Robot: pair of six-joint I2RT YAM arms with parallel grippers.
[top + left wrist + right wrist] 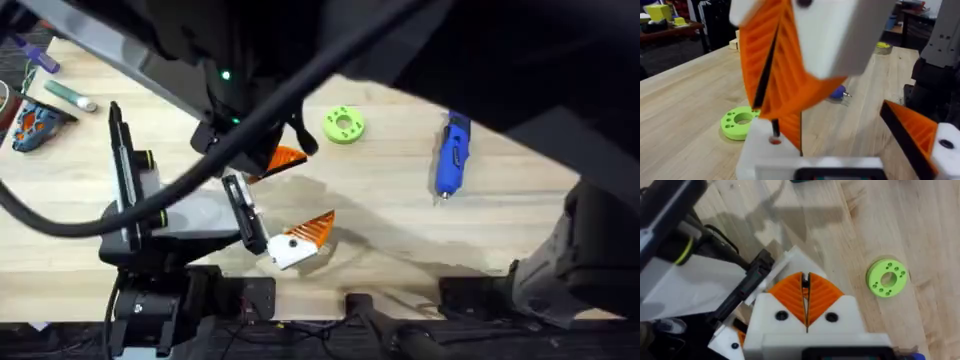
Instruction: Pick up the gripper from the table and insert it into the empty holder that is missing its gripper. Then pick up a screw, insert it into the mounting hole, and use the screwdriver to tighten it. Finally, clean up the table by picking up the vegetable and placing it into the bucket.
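Right arm (300, 40) looms dark; its right claw (806, 297) is closed, pads together, over the open left claw (303, 242); screwdriver (452, 155) lies well apart on the counter (400, 220)

No text, label, brand, number or sign can be read anywhere in these views. The blue screwdriver (451, 155) on the right part of the table has a plain body with no legible marking. The green disc (343, 125) carries only holes, no writing. The white mounts and orange ribbed pads of the claws are blank as well.
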